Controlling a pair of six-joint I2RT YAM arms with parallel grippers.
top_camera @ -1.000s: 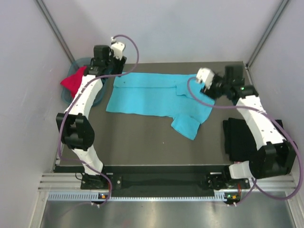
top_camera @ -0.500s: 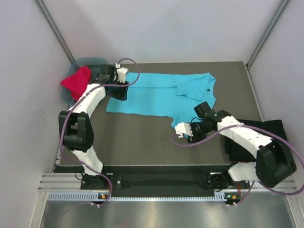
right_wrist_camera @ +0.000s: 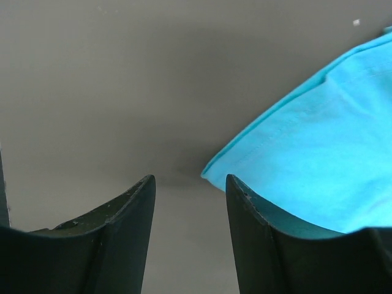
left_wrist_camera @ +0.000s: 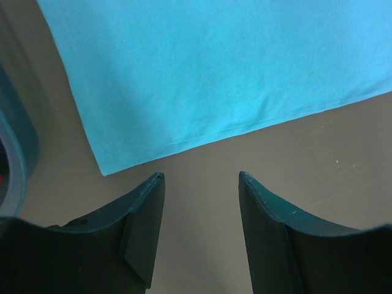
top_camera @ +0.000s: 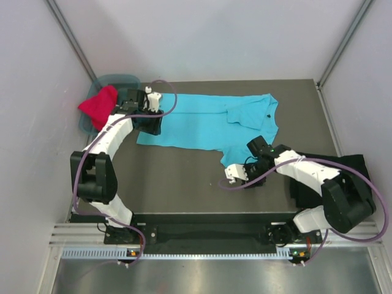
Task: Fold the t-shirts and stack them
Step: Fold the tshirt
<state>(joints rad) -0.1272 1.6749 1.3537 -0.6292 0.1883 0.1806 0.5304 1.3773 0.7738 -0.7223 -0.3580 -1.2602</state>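
Top external alone: black t-shirt (top_camera: 301, 191) at right.

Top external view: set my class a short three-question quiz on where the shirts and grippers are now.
1. True or false: the turquoise t-shirt lies spread on the table.
2. The red t-shirt is: A in the teal tub; B on the turquoise t-shirt; C in a gripper.
3. Are the left gripper and right gripper open or shut?
Key: 1 true; 2 A; 3 both open.
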